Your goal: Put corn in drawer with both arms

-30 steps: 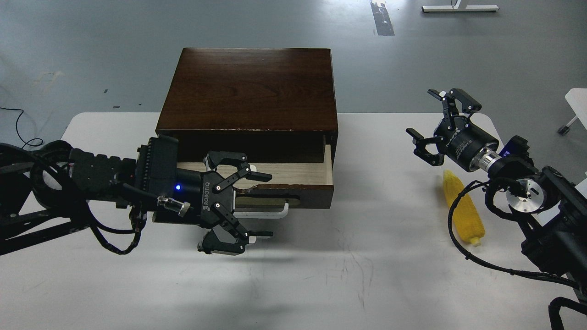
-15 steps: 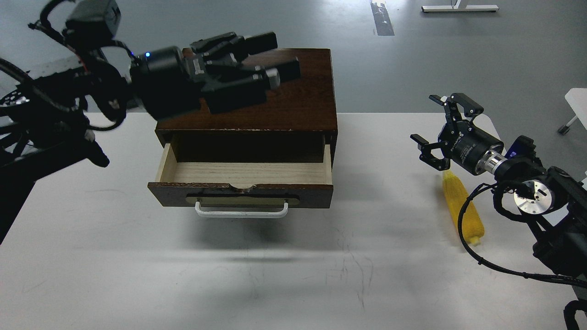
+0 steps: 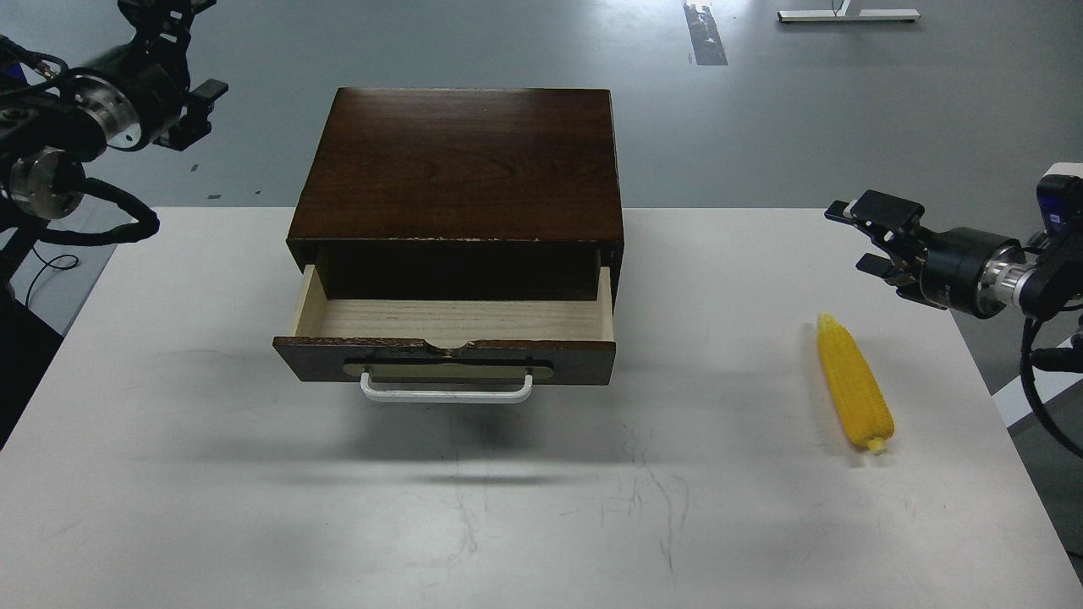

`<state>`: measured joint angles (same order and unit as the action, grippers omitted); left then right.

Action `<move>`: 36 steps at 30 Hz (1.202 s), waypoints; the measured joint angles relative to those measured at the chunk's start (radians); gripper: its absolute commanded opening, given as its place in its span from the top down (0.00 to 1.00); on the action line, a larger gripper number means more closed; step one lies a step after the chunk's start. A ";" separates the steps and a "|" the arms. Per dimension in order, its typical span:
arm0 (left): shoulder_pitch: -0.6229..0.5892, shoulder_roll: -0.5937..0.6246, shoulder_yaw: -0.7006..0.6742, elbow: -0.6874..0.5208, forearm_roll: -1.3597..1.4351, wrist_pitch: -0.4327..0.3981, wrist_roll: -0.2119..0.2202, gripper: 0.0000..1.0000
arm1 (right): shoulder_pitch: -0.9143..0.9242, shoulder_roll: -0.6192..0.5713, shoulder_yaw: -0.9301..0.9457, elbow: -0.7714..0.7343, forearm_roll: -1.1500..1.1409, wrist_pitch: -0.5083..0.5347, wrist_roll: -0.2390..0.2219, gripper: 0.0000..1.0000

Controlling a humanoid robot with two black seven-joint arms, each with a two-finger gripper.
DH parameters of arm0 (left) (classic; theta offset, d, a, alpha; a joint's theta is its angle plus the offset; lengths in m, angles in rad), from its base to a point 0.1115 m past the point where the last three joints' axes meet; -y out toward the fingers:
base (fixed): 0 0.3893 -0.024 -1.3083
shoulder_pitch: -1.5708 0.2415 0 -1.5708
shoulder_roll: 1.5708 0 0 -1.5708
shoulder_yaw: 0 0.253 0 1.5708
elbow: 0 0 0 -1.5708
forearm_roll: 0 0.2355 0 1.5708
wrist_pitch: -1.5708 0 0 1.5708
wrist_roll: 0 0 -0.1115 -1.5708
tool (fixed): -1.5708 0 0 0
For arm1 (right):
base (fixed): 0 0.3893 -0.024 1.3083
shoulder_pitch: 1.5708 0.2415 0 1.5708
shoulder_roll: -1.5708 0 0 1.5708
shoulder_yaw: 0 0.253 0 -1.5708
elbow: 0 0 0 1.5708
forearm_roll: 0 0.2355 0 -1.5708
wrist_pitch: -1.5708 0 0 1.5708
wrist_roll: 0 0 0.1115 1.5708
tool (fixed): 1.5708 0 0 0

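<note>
The yellow corn [image 3: 854, 393] lies on the white table [image 3: 541, 507] at the right, tapered end pointing away from me. The drawer [image 3: 453, 326] of the dark brown box [image 3: 457, 165] stands pulled out; its pale wood inside is bare, and its white bar handle [image 3: 447, 392] faces me. My left gripper [image 3: 190, 49] is raised at the far upper left, off the table, open and holding nothing. My right gripper [image 3: 856, 237] hovers beyond and to the right of the corn, near the table's right edge, open and holding nothing.
The table's right edge runs just past the corn. On the grey floor behind lie a dark tape strip [image 3: 705, 34] and a white stand base [image 3: 846, 14]. A white object [image 3: 1066, 182] shows at the right edge of the view.
My left arm has swung from in front of the drawer handle up over the box to the far upper left. My right gripper has moved a little to the right.
</note>
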<state>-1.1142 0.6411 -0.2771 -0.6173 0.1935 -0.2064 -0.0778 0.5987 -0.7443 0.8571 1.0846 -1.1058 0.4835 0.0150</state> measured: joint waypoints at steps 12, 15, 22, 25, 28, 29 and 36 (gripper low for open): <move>0.107 0.018 -0.020 0.024 -0.040 -0.010 0.035 0.02 | 0.004 -0.113 -0.205 0.138 -0.445 -0.032 0.025 0.00; 0.116 0.022 -0.021 0.024 -0.040 -0.011 0.028 0.02 | 0.005 -0.113 -0.240 0.139 -0.461 -0.033 0.025 0.00; 0.132 0.025 -0.021 0.022 -0.039 -0.015 0.023 0.02 | 0.002 -0.109 -0.296 0.137 -0.495 -0.034 0.023 0.03; 0.138 0.023 -0.021 0.022 -0.039 -0.015 0.023 0.02 | -0.001 -0.104 -0.314 0.133 -0.499 -0.034 0.021 0.04; 0.144 0.022 -0.020 0.022 -0.037 -0.015 0.023 0.02 | -0.005 -0.100 -0.329 0.126 -0.500 -0.034 0.019 0.07; 0.147 0.022 -0.020 0.022 -0.035 -0.015 0.022 0.02 | -0.007 -0.100 -0.333 0.122 -0.500 -0.034 0.019 0.08; 0.163 0.022 -0.018 0.020 -0.027 -0.015 0.021 0.02 | -0.008 -0.061 -0.368 0.083 -0.500 -0.036 0.017 0.44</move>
<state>-0.9512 0.6630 -0.2950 -0.5969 0.1669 -0.2210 -0.0568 0.5903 -0.8053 0.4892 1.1673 -1.6061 0.4478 0.0322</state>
